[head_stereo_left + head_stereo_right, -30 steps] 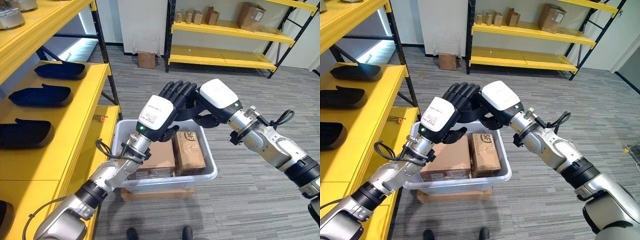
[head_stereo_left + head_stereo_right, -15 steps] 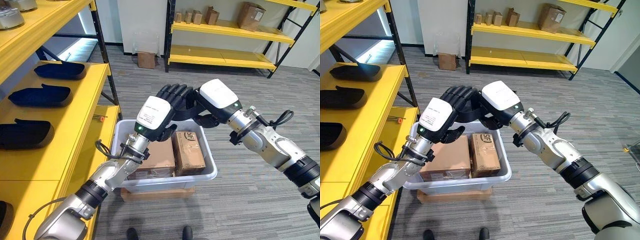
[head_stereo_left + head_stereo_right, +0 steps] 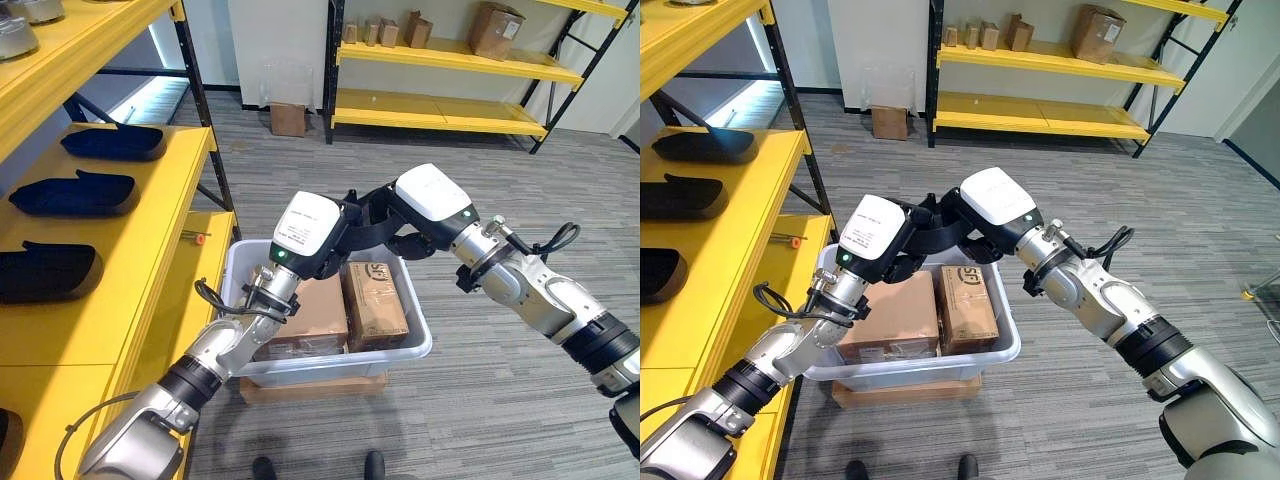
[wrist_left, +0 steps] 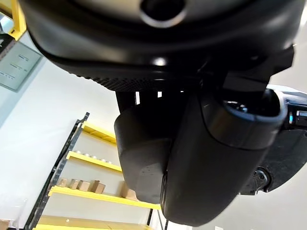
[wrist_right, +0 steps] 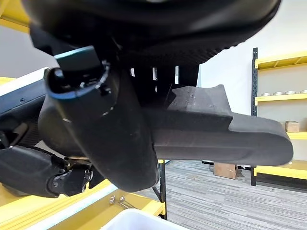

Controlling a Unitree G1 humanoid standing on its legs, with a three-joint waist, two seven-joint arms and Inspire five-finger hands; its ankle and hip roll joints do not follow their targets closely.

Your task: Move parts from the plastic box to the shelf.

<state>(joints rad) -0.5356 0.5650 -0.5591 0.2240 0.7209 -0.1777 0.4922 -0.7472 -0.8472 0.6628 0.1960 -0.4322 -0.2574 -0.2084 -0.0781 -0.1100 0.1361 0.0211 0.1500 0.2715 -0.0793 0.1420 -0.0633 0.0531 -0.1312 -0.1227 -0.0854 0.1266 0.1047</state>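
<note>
Left and right eye views: paired head cameras looking down and forward from above, sharing the plastic box [image 3: 330,345] on the floor, the near yellow shelf [image 3: 120,260] at left and the far rack [image 3: 1040,115]. Wrist views: very close, each looking along its own hand toward the racks.

No legible text anywhere except "SF" on a carton in the plastic box

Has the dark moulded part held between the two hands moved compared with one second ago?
No. The dark moulded part, held by right hand, has stayed in about the same place; the upright left hand fingers seen earlier are now closing around it.
</note>
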